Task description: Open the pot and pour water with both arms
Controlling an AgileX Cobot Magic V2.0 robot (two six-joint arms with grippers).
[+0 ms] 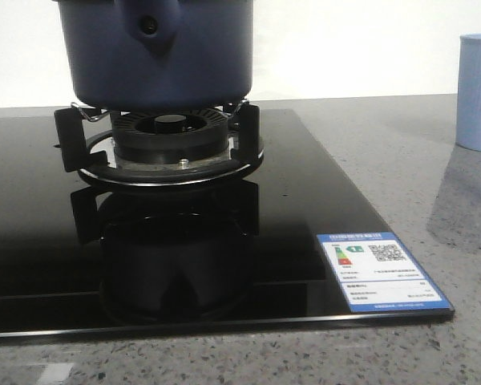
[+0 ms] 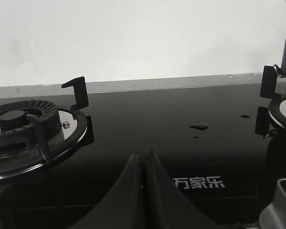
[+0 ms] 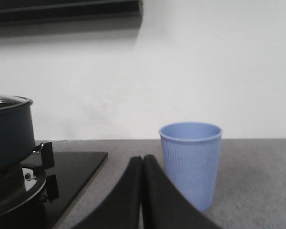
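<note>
Two grippers: left gripper (image 2: 142,160) and right gripper (image 3: 142,162) both clenched, grasping nothing.
Pot: the pot (image 1: 156,52) sits on the burner (image 1: 170,136), lid apparently on.
Cup: the cup (image 3: 190,162) stands well apart on the counter.
Advice: unclench first, then approach the lid squarely.

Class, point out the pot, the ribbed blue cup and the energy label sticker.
pot (image 1: 156,56): front view, front wall below the handle bracket.
cup (image 3: 190,162): right wrist view, ribbed side.
sticker (image 1: 381,271): front view, its middle.
</note>
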